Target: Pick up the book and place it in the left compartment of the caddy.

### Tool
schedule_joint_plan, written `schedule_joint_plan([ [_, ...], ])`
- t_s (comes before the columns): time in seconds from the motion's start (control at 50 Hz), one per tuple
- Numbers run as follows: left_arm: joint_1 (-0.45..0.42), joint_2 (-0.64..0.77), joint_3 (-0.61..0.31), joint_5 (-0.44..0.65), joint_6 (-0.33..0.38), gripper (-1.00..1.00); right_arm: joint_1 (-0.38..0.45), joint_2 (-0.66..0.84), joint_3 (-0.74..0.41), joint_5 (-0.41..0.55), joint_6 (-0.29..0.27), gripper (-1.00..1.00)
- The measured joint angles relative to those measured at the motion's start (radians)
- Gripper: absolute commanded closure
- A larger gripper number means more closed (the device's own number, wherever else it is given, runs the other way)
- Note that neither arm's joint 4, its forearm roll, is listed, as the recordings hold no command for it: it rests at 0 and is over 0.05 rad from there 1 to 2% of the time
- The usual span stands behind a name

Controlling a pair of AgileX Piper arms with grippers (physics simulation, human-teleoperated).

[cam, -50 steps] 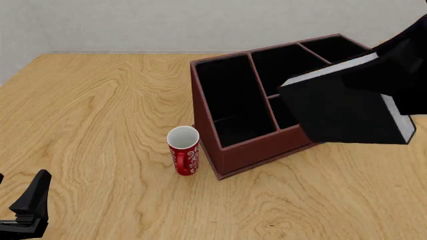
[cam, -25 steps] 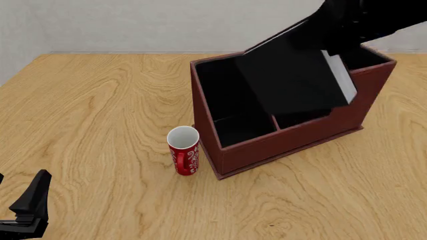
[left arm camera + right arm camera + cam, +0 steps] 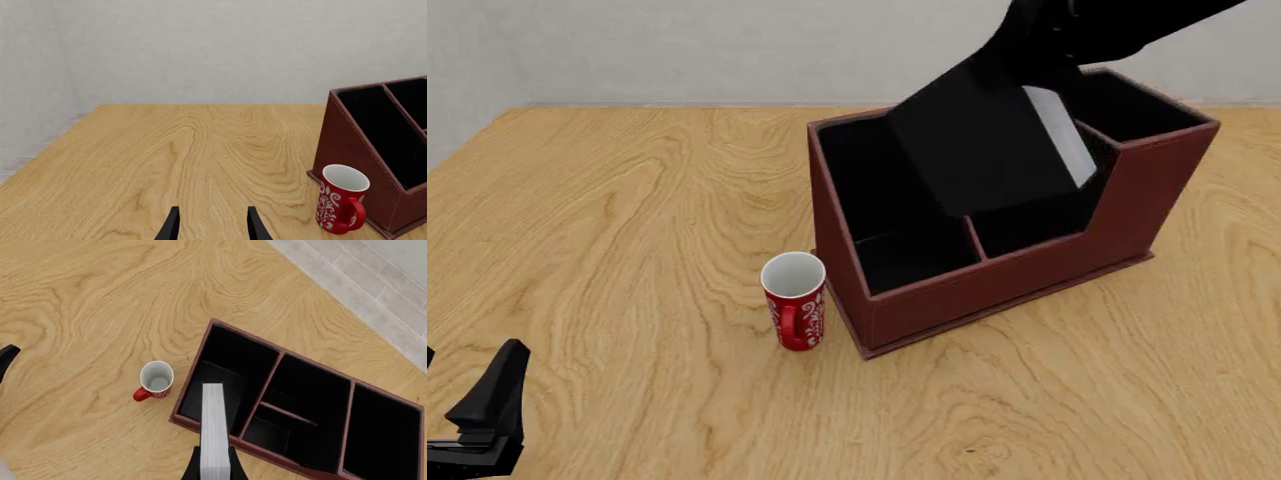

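Note:
The black book (image 3: pixel 981 140) with white page edges (image 3: pixel 213 430) hangs tilted above the caddy (image 3: pixel 961 297), over the divider between its left compartment (image 3: pixel 874 190) and the middle slots. My right gripper (image 3: pixel 213 462) is shut on the book's upper end, and the arm comes in from the upper right in the front view. In the right wrist view the book's lower end points down at the left compartment (image 3: pixel 233 355), with a gap between it and the caddy. Far off at the table's near left corner, my left gripper (image 3: pixel 212 227) stands open and holds nothing.
A red-and-white patterned mug (image 3: pixel 794 300) stands upright on the table just left of the caddy's front left corner, also seen as the mug (image 3: pixel 155 380) from above. The wooden table (image 3: pixel 627 220) ends at a grey wall behind.
My right gripper has carried the book up and to the left, from beside the caddy's right front to above its left and middle slots. The left arm has not moved.

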Motion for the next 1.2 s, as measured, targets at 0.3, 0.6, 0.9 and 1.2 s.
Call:
schedule_joint_plan([
  [0.3, 0.000, 0.000, 0.000, 0.000, 0.000, -1.00, -0.013, 0.049, -0.017, 0.000, 0.002, 1.00],
  [0.6, 0.000, 0.000, 0.000, 0.000, 0.000, -1.00, -0.030, 0.094, -0.037, 0.000, -0.004, 1.00],
  [0.9, 0.000, 0.000, 0.000, 0.000, 0.000, -1.00, -0.046, 0.165, -0.080, -0.004, -0.002, 1.00],
  [1.2, 0.000, 0.000, 0.000, 0.000, 0.000, -1.00, -0.044, 0.211, -0.027, -0.075, 0.017, 1.00],
])
